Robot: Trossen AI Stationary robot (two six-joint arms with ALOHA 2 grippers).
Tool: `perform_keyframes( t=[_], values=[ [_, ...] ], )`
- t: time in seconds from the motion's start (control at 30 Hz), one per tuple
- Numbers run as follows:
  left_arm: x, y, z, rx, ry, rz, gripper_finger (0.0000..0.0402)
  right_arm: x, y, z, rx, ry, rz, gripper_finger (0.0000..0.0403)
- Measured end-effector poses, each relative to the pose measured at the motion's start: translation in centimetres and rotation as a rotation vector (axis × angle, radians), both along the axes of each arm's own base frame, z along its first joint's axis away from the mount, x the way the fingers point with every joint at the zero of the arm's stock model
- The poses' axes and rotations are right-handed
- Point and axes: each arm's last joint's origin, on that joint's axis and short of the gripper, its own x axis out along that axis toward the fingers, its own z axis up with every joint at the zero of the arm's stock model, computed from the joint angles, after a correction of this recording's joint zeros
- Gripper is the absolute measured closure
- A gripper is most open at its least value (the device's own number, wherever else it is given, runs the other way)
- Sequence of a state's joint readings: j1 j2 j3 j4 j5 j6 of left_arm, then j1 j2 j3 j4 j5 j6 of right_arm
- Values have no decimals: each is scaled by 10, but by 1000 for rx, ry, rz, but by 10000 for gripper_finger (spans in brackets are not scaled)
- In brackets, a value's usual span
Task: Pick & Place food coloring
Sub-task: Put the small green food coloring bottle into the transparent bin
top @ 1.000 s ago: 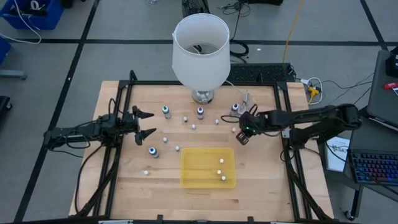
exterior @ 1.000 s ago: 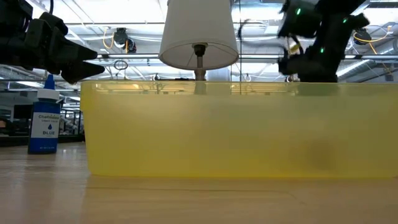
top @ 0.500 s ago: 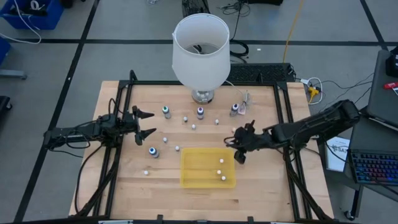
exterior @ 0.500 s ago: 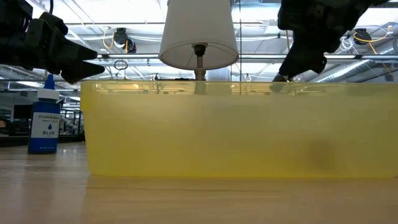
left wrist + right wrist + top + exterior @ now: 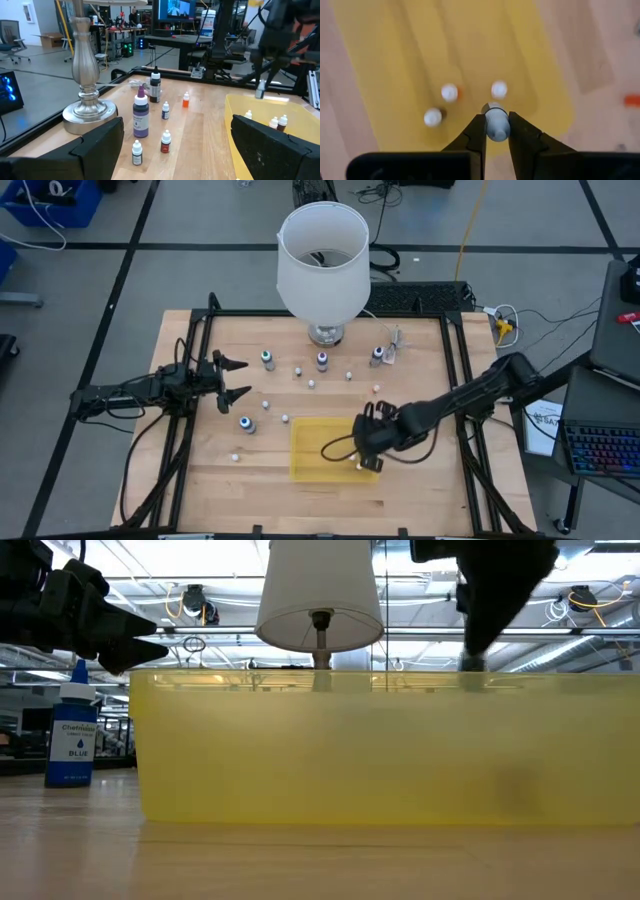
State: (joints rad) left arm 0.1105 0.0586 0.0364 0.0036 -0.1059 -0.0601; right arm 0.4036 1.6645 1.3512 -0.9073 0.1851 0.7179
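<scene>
Between right gripper [image 5: 496,131] fingers: seemingly a food coloring bottle [image 5: 496,123].

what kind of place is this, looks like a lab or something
Most likely a robotics lab or workshop: a wooden table stands on a taped concrete floor, cables run behind it, and monitors and workbenches fill the room beyond.

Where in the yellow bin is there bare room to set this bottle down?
The right gripper, shut on a small bottle, hangs over the yellow bin's right part. That end is crowded: three white-capped bottles stand there. The bin's left half is bare. The table near the front edge is bare too. The left gripper waits open at the left.
</scene>
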Motion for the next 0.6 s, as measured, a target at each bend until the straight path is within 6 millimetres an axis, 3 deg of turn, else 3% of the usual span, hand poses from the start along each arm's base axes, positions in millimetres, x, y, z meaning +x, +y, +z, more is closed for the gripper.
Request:
perform_keyframes(
  t=[0.6],
  values=[
    [0, 0, 0, 0, 0, 0, 36, 17, 9, -43, 33, 136, 19, 359]
  ],
)
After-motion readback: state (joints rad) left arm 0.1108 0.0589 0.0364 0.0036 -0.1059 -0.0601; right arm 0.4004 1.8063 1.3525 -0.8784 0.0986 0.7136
